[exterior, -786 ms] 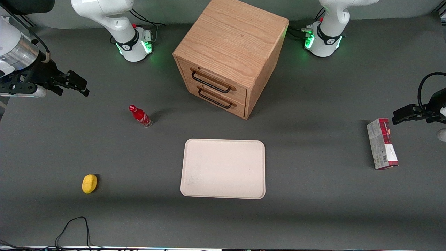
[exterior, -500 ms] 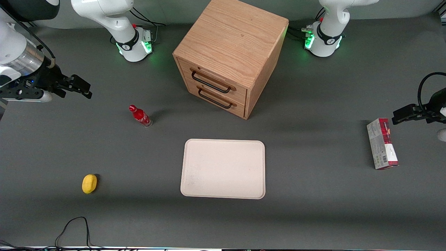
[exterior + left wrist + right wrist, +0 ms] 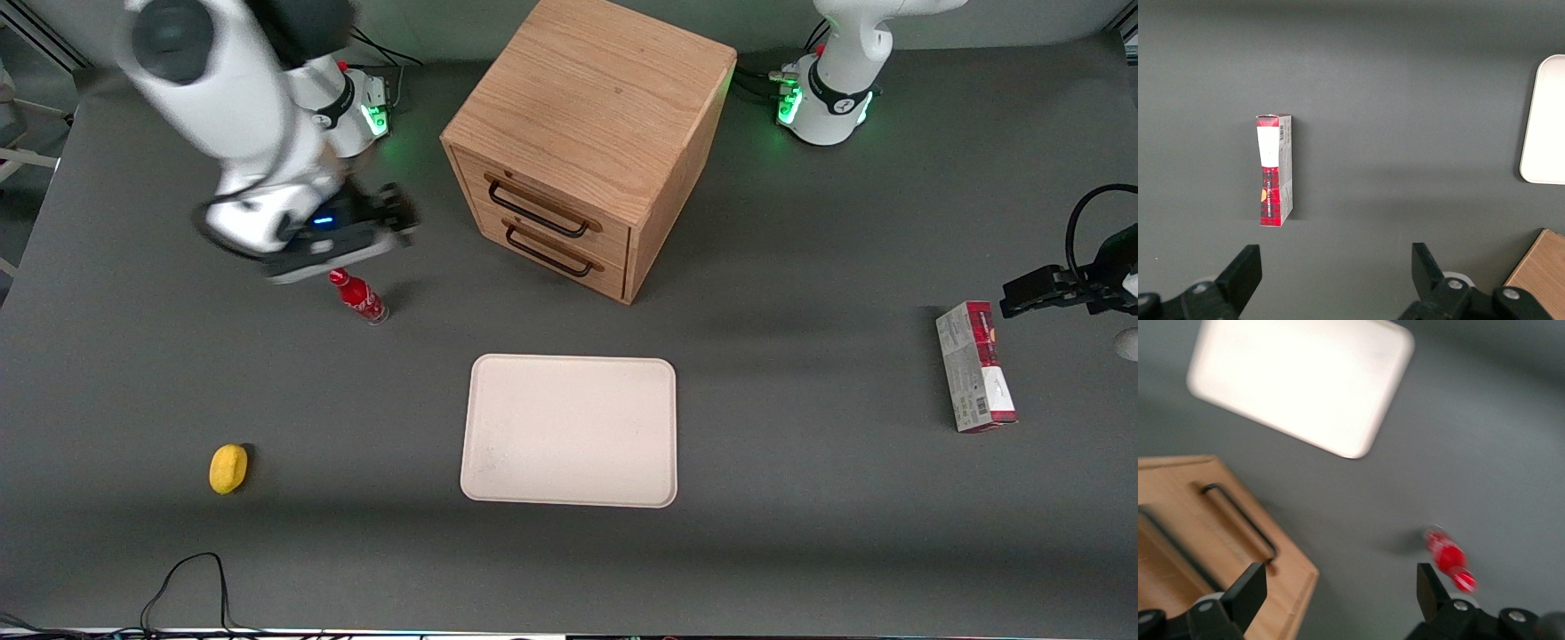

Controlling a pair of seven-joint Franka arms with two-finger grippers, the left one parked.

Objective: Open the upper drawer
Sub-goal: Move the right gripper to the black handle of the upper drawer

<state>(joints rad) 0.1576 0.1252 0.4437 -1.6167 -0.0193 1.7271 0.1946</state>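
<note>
The wooden cabinet [image 3: 587, 98] stands at the back of the table, its two drawers shut. The upper drawer [image 3: 544, 197] is the top one, with a black wire handle [image 3: 538, 210]. The lower drawer [image 3: 551, 249] sits under it. My right gripper [image 3: 398, 213] is open and empty. It hangs above the table between the working arm's base and the cabinet's front, well apart from the handles. In the right wrist view the gripper [image 3: 1338, 587] frames the cabinet's lower corner [image 3: 1308, 577], and both black handles show, the upper one [image 3: 1168, 543] partly cut off.
A small red bottle [image 3: 358, 296] stands on the table just under the gripper, nearer the front camera; it also shows in the right wrist view [image 3: 1448, 559]. A cream tray [image 3: 569, 431] lies in front of the cabinet. A yellow lemon [image 3: 228, 468] and a red-and-white carton [image 3: 974, 366] lie toward the table's two ends.
My right arm has swung in from the table's end toward the cabinet; the gripper now hangs over the red bottle. The drawers and other objects have not moved.
</note>
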